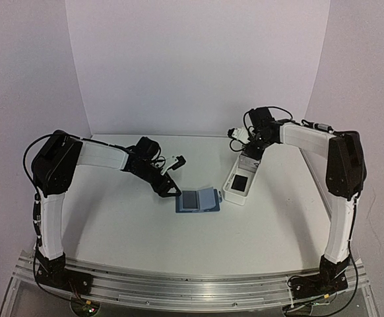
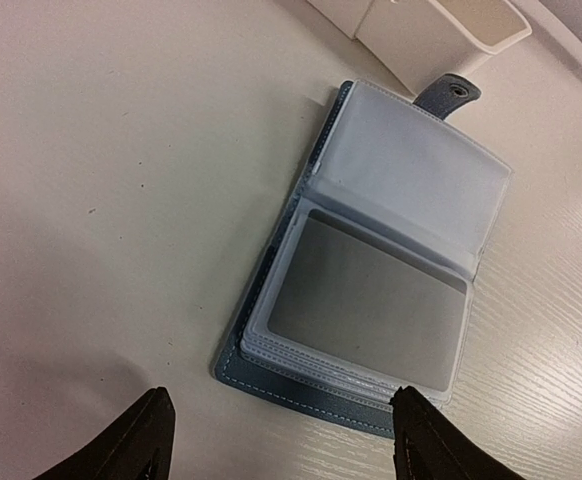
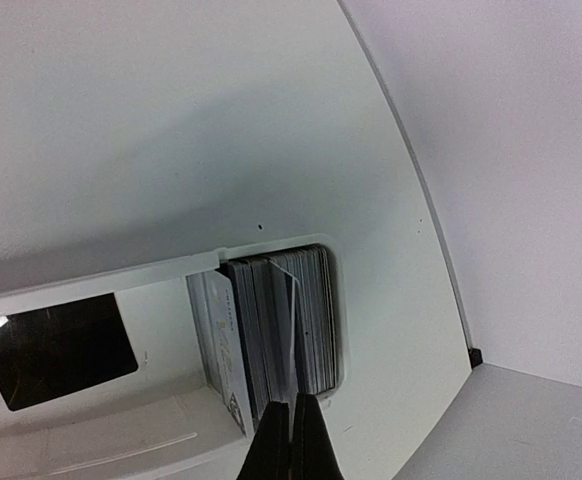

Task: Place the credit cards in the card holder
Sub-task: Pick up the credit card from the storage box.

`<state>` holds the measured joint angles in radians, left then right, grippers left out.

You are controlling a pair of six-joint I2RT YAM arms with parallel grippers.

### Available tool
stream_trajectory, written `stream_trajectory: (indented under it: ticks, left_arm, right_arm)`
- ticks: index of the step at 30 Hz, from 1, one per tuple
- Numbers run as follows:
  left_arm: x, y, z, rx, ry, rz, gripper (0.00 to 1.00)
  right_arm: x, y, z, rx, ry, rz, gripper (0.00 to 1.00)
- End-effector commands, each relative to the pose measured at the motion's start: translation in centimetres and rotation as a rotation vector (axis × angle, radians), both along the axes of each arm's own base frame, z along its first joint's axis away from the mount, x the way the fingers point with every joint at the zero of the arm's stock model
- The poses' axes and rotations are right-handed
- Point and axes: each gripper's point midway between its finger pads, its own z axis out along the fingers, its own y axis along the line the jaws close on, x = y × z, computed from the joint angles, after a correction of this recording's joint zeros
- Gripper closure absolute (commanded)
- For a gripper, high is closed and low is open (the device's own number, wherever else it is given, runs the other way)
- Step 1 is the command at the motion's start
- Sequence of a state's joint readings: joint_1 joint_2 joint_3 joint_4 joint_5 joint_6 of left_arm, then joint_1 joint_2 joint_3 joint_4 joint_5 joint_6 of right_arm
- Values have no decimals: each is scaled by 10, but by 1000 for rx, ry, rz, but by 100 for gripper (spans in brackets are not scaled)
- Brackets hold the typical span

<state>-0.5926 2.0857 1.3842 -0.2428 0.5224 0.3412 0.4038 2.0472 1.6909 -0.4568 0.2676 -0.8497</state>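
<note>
Credit cards (image 3: 271, 320) stand edge-up directly ahead of my right fingers (image 3: 291, 445), pinched shut on one; card holder (image 1: 197, 200) lies open beyond my wide left fingers (image 1: 168, 187).

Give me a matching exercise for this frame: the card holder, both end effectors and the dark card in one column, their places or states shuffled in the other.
Column one
1. card holder
2. left end effector
3. right end effector
4. dark card

Column two
A. lying flat in the white tray
B. open, close to the card holder
C. lying open on the table, a grey card in its sleeve
D. closed on an upright card in the tray's end compartment

Pairs: 1-C, 2-B, 3-D, 4-A
</note>
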Motion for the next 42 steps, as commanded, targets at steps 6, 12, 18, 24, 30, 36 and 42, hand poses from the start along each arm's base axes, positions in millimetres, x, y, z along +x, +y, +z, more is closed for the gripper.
stream_trajectory:
  ticks: [6,12,18,24,30,36,42]
  left_arm:
    - [1,-2,29,-50,-47,-13,26]
    - [0,-1,31,-50,-50,-12,26]
    - [-1,-2,36,-62,-56,-22,25]
    - [-4,-5,49,-99,-54,-38,26]
    - [-16,-1,116,-371,11,-126,27]
    - [-23,13,189,-628,-40,-186,26]
    - [-41,16,236,-759,-38,-232,20]
  right_arm:
    - [5,7,49,105,-73,-23,100]
    - [3,15,68,177,-86,-17,100]
    - [0,25,96,279,-111,-14,100]
    - [-15,45,118,471,-67,-6,100]
    - [-51,107,147,765,35,40,100]
    - [-91,149,190,1142,76,124,100]
    - [-147,179,210,1456,201,252,100]
